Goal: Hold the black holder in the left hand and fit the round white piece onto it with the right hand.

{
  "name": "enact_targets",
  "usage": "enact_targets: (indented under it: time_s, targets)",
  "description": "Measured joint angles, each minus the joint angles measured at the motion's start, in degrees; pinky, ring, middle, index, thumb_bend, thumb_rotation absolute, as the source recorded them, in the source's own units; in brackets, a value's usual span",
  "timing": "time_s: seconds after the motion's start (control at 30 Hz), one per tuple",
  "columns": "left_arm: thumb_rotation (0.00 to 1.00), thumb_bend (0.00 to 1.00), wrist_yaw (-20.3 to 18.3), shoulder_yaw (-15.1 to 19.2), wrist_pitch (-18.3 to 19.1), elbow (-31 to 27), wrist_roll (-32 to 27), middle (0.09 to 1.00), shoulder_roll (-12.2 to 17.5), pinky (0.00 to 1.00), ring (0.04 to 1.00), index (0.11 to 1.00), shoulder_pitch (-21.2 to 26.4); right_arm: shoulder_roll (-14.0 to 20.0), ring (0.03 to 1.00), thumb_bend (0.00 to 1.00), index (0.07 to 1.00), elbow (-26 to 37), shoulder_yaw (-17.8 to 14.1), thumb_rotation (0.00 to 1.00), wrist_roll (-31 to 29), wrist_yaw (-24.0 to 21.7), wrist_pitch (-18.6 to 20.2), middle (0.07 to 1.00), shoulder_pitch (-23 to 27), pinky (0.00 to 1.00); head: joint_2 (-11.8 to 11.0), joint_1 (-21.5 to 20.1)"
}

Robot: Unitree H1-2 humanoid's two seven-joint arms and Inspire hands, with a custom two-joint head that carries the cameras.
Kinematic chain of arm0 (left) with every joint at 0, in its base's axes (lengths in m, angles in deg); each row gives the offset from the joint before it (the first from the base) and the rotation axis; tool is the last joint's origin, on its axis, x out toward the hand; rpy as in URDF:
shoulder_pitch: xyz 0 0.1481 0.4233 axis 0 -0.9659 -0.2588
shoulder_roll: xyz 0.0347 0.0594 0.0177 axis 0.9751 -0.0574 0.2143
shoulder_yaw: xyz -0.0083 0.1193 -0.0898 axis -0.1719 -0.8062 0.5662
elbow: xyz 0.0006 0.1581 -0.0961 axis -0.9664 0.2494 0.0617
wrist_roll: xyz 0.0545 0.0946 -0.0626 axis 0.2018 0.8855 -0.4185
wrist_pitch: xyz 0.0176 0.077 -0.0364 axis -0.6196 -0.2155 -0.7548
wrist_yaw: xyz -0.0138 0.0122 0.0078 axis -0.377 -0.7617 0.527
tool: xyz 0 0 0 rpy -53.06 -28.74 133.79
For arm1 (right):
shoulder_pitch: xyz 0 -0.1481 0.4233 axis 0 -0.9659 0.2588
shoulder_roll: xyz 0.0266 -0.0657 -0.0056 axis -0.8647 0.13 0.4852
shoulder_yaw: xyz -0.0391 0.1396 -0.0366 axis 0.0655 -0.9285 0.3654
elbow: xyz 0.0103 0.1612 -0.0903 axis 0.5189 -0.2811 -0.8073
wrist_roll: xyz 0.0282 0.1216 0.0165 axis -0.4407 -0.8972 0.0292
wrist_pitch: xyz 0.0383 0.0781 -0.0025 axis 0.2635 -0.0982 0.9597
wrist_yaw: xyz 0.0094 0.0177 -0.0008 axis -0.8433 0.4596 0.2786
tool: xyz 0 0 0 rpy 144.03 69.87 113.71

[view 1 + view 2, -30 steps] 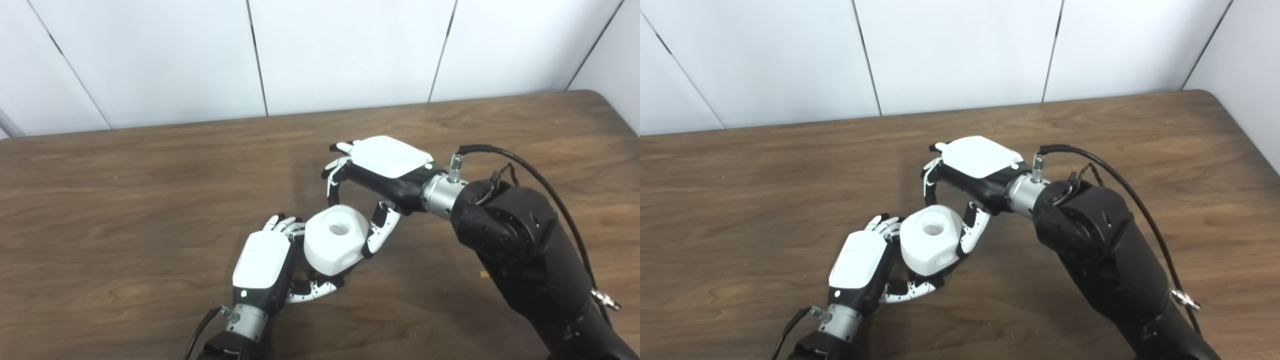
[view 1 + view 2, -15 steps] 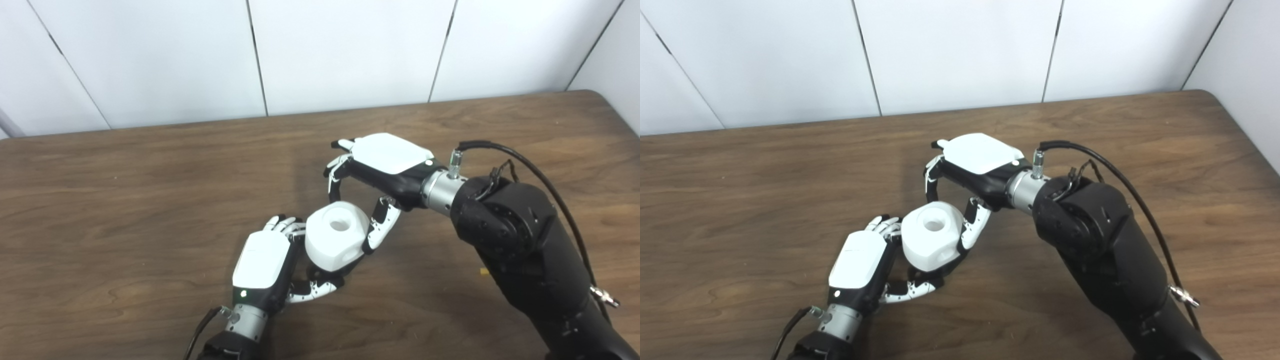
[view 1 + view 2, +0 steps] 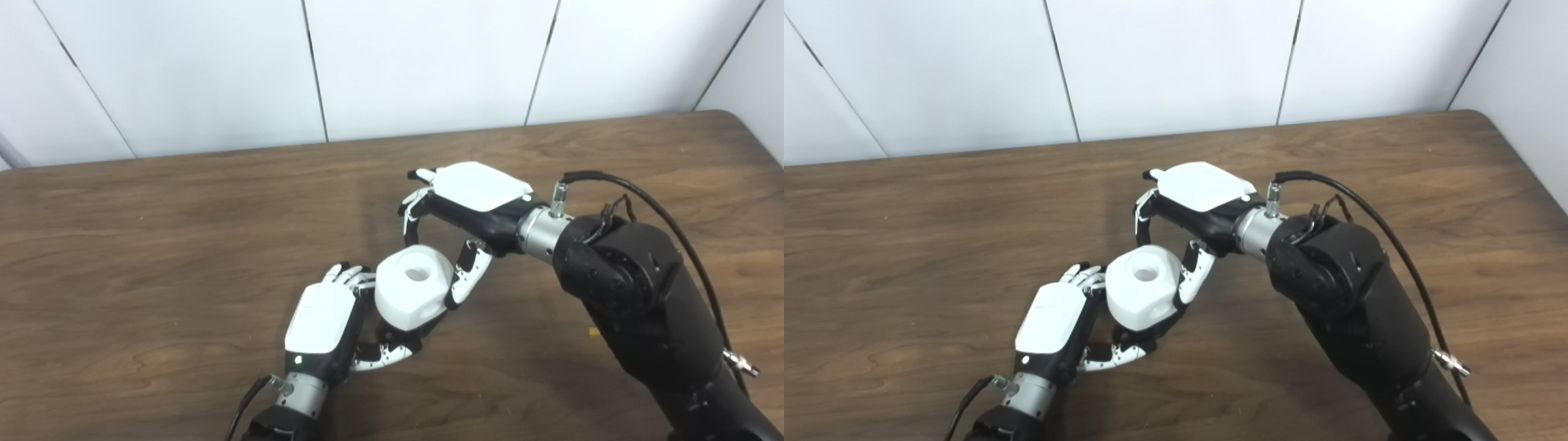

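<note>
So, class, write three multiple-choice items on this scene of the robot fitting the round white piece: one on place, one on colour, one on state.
1. Where is the round white piece with the hole in its top?
A. between the two hands
B. at the table's far right corner
C. against the wall

2. What colour is the wooden table?
A. white
B. brown
C. green

3. What is the right hand doing?
A. lying flat on the table
B. closed round the white piece, fingers behind it and thumb on its right
C. gripping the cable

Answers: 1 A, since the left hand adjoins its left side and the right hand its far side. 2 B, with visible brown grain. 3 B, since the fingers curl down at the piece and the thumb touches it.
</note>
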Motion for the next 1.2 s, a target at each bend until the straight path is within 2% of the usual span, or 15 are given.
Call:
enact_targets:
  time_s: [0.67, 1.2]
  targets:
    - [0.05, 0.52, 0.0, 0.1, -0.4, 0.0, -0.2, 0.746, 0.2, 0.92, 0.839, 0.484, 0.0, 1.1, 1.000, 0.52, 0.481, 0.0, 0.2, 0.13, 0.2, -4.2, 0.2, 0.825, 0.8, 1.00, 0.5, -0.8]
    - [0.05, 0.52, 0.0, 0.1, -0.4, 0.0, -0.2, 0.747, 0.2, 0.92, 0.839, 0.484, 0.0, 1.0, 0.992, 0.52, 0.481, 0.0, 0.0, 0.13, 0.4, -3.4, -0.7, 0.831, 0.0, 0.99, 0.4, -0.5]
